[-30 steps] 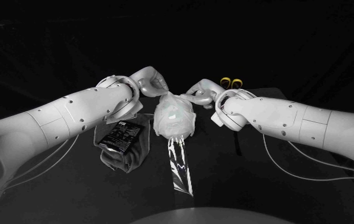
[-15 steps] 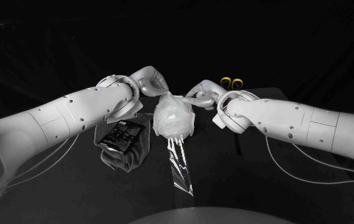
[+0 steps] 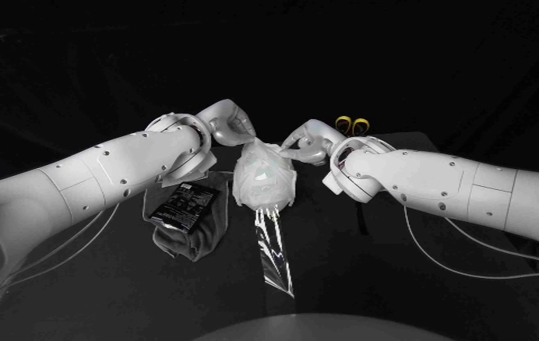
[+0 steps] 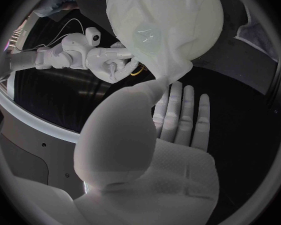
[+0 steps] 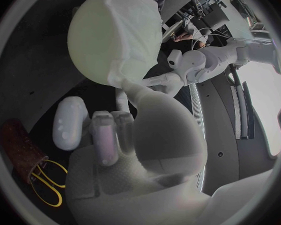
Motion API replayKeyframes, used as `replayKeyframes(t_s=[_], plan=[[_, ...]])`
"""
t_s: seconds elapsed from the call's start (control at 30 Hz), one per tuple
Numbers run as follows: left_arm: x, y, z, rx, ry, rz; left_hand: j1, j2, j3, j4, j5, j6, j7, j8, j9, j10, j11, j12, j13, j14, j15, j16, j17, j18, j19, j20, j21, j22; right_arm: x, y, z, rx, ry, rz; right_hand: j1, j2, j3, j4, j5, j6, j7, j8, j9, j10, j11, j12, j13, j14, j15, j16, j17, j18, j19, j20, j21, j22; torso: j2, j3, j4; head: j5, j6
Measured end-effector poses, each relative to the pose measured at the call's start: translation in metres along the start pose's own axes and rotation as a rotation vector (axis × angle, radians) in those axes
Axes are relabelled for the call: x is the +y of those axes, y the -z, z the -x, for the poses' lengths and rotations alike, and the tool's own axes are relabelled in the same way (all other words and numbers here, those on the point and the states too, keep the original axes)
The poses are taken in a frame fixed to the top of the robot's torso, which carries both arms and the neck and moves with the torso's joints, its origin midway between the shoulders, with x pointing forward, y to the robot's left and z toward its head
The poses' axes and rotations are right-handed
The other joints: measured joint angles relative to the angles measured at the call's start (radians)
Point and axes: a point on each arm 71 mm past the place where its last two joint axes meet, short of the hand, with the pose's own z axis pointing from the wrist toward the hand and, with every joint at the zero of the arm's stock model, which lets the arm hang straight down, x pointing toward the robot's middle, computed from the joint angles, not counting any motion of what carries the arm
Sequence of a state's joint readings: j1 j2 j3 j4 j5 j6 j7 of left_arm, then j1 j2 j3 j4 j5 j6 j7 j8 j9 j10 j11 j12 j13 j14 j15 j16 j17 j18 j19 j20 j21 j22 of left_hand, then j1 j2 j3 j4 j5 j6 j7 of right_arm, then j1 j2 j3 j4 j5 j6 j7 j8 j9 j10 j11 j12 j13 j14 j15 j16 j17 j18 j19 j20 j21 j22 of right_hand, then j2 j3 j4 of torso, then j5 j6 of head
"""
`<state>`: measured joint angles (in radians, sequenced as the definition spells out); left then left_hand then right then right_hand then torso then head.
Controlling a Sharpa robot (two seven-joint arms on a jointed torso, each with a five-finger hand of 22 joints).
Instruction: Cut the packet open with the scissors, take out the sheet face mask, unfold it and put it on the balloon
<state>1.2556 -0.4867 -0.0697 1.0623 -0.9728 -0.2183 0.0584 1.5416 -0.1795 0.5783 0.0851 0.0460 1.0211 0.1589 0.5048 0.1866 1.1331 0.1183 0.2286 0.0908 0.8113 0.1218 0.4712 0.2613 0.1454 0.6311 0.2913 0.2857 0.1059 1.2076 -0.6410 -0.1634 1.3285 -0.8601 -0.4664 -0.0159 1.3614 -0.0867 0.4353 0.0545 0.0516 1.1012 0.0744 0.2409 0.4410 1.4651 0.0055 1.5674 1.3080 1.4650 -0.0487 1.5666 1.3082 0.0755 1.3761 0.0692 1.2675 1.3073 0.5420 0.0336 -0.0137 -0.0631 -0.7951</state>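
Balloon (image 3: pixel 265 176) with the sheet face mask (image 3: pixel 256 189) draped over it lies at the middle of the head view. Its long axis runs up and down the frame, the narrow end pointing up into the gap between my two hands and the broad end pointing toward the bottom edge. From my wrists the mask (image 4: pixel 168 20) shows as a pale wrinkled skin covering the rounded balloon (image 5: pixel 90 40).

My left hand (image 3: pixel 229 125) sits just upper left of the narrow end. Its fingers (image 4: pixel 181 112) lie stretched out straight side by side, and the hand pinches the mask's top edge at the thumb tip.

My right hand (image 3: pixel 305 143) sits just upper right of that end. Its fingers (image 5: pixel 106 132) are curled in, one standing apart, and the thumb touches the mask's rim. I cannot tell whether it pinches the sheet.

Lower left of the balloon, the black packet (image 3: pixel 183 205) rests on a dark cloth (image 3: pixel 200 240). A clear film strip (image 3: pixel 275 259) runs from under the balloon toward the bottom edge. The scissors (image 3: pixel 353 125), with yellow handles, lie behind my right wrist.
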Motion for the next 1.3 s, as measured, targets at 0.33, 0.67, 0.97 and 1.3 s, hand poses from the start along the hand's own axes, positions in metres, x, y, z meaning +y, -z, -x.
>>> replayKeyframes(t_s=[0.33, 0.67, 0.97, 1.3], plan=[[0.000, 0.000, 0.000, 0.000, 0.004, 0.000, 0.000, 0.000, 0.000, 0.000, 0.000, -0.002, -0.001, 0.000, 0.000, 0.000, 0.000, 0.000, 0.000, 0.000, 0.000, 0.000, 0.001, 0.000, 0.000, 0.000, 0.000, 0.000, -0.001, -0.003, 0.004, -0.054, 0.012, 0.000, 0.007, 0.016, 0.059, -0.042, -0.006, 0.008, 0.002, 0.036, 0.010, 0.000, 0.000, 0.000, -0.001, 0.002, -0.002, -0.002, 0.000, -0.001, 0.008, -0.008, 0.012, 0.000, 0.000, -0.0007, 0.0003, -0.002, -0.003], [0.004, 0.000, 0.003, -0.011, 0.017, 0.010, -0.001, -0.001, 0.000, 0.000, 0.000, -0.002, -0.002, 0.000, 0.000, 0.000, 0.000, 0.000, 0.000, 0.000, 0.000, 0.000, 0.001, 0.000, 0.000, 0.000, 0.000, 0.000, -0.008, -0.003, 0.011, -0.077, 0.006, -0.026, -0.012, 0.021, 0.080, -0.054, -0.010, 0.008, 0.002, 0.047, 0.010, 0.000, 0.000, -0.001, 0.000, 0.002, -0.001, 0.001, -0.001, -0.001, 0.006, -0.010, 0.012, 0.001, -0.001, -0.0004, -0.0009, 0.005, -0.004], [0.005, -0.003, 0.001, -0.020, 0.029, 0.019, -0.009, 0.007, 0.000, -0.005, 0.000, -0.002, -0.002, -0.002, 0.000, 0.000, 0.000, 0.000, 0.000, 0.000, 0.000, 0.008, 0.005, 0.000, 0.007, 0.000, 0.004, 0.002, -0.014, -0.004, 0.012, -0.064, 0.007, -0.060, -0.014, 0.018, 0.088, -0.060, -0.010, 0.008, 0.002, 0.048, 0.010, 0.000, 0.000, -0.002, 0.000, 0.001, -0.001, 0.000, -0.001, -0.007, 0.004, -0.012, 0.007, 0.001, 0.000, -0.0003, -0.0010, 0.006, -0.003], [0.005, -0.009, -0.005, -0.017, 0.040, 0.029, -0.017, 0.012, 0.006, -0.016, 0.000, -0.011, 0.004, -0.003, 0.000, 0.000, 0.000, 0.000, 0.000, 0.000, 0.000, 0.012, 0.007, 0.000, 0.007, 0.000, 0.008, 0.003, -0.015, -0.005, 0.011, -0.058, 0.008, -0.083, -0.029, 0.019, 0.099, -0.063, -0.005, 0.003, 0.004, 0.057, 0.010, 0.000, 0.000, 0.000, 0.000, 0.001, -0.001, -0.002, 0.000, -0.007, 0.004, -0.012, 0.007, 0.000, 0.000, -0.0002, -0.0011, 0.006, -0.003]])
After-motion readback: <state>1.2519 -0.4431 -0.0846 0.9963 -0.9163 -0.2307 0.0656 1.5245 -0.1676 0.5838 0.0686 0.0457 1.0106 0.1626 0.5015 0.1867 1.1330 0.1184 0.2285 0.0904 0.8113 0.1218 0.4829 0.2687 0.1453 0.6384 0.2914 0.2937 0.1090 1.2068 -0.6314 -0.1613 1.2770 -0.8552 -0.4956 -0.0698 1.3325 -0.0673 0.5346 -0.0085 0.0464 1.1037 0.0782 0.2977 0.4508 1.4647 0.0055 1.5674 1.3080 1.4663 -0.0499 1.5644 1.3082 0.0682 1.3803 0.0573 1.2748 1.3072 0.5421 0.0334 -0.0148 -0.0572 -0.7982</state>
